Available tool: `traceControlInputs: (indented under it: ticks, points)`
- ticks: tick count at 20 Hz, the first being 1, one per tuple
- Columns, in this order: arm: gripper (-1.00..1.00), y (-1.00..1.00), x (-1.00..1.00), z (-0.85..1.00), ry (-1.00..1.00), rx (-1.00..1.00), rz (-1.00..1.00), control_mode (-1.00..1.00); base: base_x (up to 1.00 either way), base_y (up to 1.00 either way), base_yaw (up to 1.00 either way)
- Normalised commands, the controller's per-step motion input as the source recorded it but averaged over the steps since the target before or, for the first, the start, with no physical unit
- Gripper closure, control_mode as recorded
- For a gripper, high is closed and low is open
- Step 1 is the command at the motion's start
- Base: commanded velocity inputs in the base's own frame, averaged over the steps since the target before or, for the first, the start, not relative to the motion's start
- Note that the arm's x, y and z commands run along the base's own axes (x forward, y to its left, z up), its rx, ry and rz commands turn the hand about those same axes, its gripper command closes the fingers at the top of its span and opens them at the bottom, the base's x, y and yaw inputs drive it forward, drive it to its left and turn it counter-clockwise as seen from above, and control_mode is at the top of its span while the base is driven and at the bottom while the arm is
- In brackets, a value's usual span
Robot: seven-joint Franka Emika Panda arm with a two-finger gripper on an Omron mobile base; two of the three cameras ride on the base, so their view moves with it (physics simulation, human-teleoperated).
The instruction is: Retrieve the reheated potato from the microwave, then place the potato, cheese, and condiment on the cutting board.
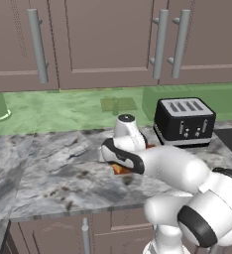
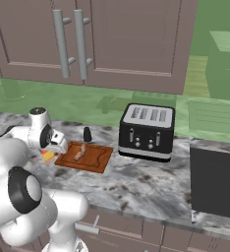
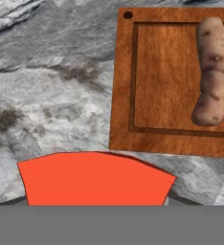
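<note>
Hand view: orange-red cheese wedge point(image 3: 95, 179) sits low between the gripper's fingers, apparently gripped, above marble counter point(image 3: 51, 95). Pale brown potato point(image 3: 213, 72) already lies on reddish wooden cutting board point(image 3: 157, 139), just beside. Risk: wedge slips, or bumps potato off.

We count one potato point(image 3: 213, 72) and one cutting board point(image 3: 169, 86) at the frame's upper right, one cheese point(image 3: 95, 179) wedge at bottom — plus one toaster point(image 2: 146, 131) and one small dark bottle point(image 2: 87, 134).
</note>
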Motion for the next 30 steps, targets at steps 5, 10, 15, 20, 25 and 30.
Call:
traceControlInputs:
  ticks: [5, 10, 15, 20, 25, 30]
  points:
    - [1.00, -0.26, 0.52, 0.01, 0.00, 0.00, -0.10, -1.00, 0.00, 0.00, 0.00]
    - [1.00, -0.05, 0.52, 0.00, 0.00, 0.00, -0.06, -1.00, 0.00, 0.00, 0.00]
    - [1.00, -0.07, 0.43, -0.02, 0.00, 0.00, -0.04, -1.00, 0.00, 0.00, 0.00]
    - [1.00, -0.21, 0.06, -0.11, 0.00, 0.00, -0.03, -1.00, 0.00, 0.00, 0.00]
    - [1.00, -0.13, 0.00, -0.23, 0.00, 0.00, -0.01, -1.00, 0.00, 0.00, 0.00]
    - [1.00, -0.05, 0.00, -0.30, 0.00, 0.00, 0.00, -1.00, 0.00, 0.00, 0.00]
